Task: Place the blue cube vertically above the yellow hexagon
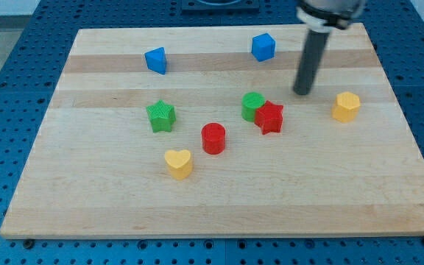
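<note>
While the wooden board (219, 206) fills the view, my tip (302, 92) rests near its top-right part, a bare rod with no fingers to open or close. The blue cube (263, 46) sits near the top edge, to the tip's upper left. The yellow hexagon (347, 107) lies by the right edge, just right of the tip.

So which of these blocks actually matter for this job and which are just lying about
In the job: blue cube, yellow hexagon, my tip between them.

Lying about: blue wedge-like block, green star, green cylinder, red star, red cylinder, yellow heart.
</note>
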`<state>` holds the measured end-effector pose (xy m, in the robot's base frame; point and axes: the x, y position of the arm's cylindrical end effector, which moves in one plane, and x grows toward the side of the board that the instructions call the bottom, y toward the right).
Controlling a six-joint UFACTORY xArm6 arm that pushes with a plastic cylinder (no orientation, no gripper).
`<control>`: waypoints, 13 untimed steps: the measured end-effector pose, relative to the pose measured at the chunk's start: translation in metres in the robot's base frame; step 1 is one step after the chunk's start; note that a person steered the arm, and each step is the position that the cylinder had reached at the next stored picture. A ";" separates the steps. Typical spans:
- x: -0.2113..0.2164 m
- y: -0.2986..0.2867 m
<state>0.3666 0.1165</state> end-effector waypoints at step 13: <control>-0.002 -0.008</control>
<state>0.3646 0.1081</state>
